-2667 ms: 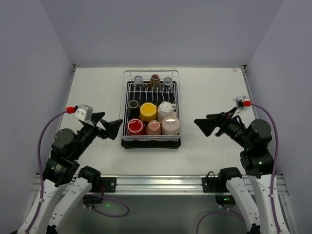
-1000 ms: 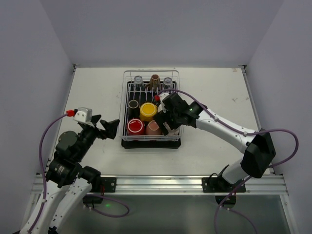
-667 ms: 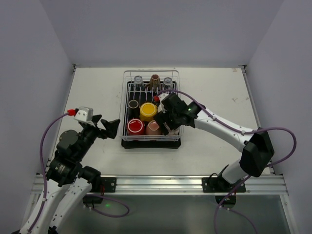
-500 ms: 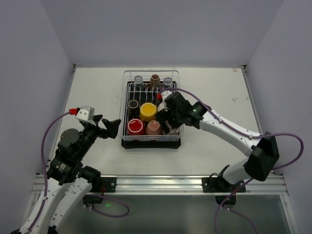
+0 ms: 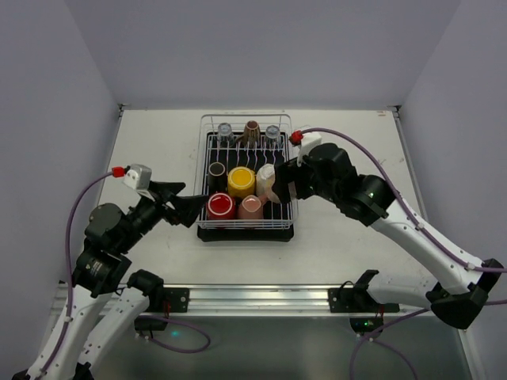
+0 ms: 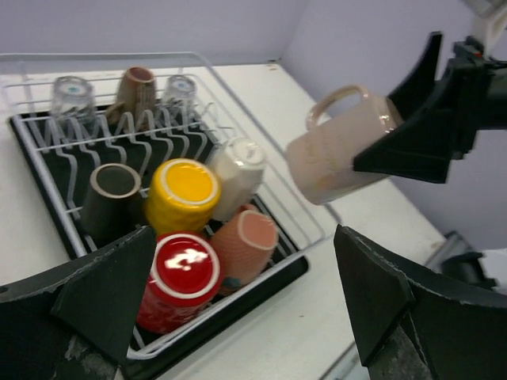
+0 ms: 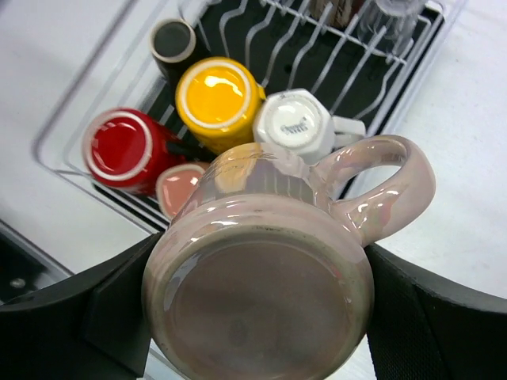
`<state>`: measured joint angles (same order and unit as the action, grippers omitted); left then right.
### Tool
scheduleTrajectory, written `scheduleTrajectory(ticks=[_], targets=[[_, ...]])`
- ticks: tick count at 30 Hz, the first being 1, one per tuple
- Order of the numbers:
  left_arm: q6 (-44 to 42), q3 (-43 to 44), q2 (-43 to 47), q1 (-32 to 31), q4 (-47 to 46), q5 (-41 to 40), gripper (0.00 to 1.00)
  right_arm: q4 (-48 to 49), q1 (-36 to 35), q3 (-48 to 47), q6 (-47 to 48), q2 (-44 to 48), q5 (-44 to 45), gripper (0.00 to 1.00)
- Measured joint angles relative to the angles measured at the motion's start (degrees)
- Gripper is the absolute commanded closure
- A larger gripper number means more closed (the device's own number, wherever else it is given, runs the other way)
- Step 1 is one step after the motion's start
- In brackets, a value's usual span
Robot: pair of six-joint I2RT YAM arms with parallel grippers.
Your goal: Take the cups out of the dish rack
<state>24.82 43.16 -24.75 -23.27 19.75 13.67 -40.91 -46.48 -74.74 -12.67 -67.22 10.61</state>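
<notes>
Overhead and both close wrist views share the dish rack (image 5: 245, 116).

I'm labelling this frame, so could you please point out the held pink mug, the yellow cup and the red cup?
pink mug (image 6: 337, 150): left wrist view, its side wall.
yellow cup (image 5: 241, 180): top external view, its round top face.
red cup (image 5: 220, 206): top external view, its round top face.

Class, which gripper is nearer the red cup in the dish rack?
Left. The left gripper sits open well above the red cup's height, at the rack's left edge; the right gripper holds a pale pink mug above the rack's right side.
</notes>
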Motion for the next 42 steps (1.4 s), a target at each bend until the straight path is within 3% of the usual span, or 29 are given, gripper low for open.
scheduleTrajectory(ticks=[5, 12, 19, 31, 32, 35, 36, 39, 40, 41, 42], targets=[[7.5, -1.11, -1.46, 0.0, -6.86, 9.16, 0.06, 9.49, 0.0, 4.72, -6.38, 5.49, -4.26, 0.8], [22.36, -10.19, -6.51, 0.0, -22.03, 20.72, 0.1, 28.89, 0.0, 15.96, -19.58, 7.89, -15.32, 0.8], [29.77, -11.58, -9.38, 0.0, -31.54, 24.87, 0.13, 43.3, -0.02, 21.68, -28.57, 7.78, -23.12, 0.8], [38.42, -14.62, -11.34, 0.0, -44.61, 29.64, 0.34, 63.34, -0.02, 27.04, -38.88, 2.58, -31.32, 0.78], [38.88, -14.67, -11.32, 0.0, -45.4, 29.81, 0.36, 65.18, -0.02, 27.3, -39.95, 1.51, -32.04, 0.78], [40.19, -14.73, -11.13, 0.07, -46.66, 29.81, 0.63, 70.51, -0.02, 27.78, -43.5, -1.53, -34.56, 0.76], [40.22, -14.78, -11.15, 0.13, -46.75, 29.66, 0.79, 72.37, -0.02, 28.0, -44.5, -2.03, -35.39, 0.75], [41.11, -14.84, -10.93, -0.02, -48.72, 30.21, 0.99, 77.5, -0.04, 28.98, -48.3, -2.69, -37.77, 0.72], [41.22, -14.71, -10.69, -0.17, -49.51, 30.45, 1.0, 79.12, -0.13, 29.29, -49.0, -2.78, -38.58, 0.7], [41.09, -14.64, -10.23, -0.22, -49.68, 30.69, 1.0, 80.0, -0.42, 29.38, -49.35, -2.8, -38.8, 0.65], [40.98, -14.6, -9.92, -0.26, -49.64, 30.75, 1.0, 80.48, -0.63, 29.44, -49.31, -2.8, -38.75, 0.46]])
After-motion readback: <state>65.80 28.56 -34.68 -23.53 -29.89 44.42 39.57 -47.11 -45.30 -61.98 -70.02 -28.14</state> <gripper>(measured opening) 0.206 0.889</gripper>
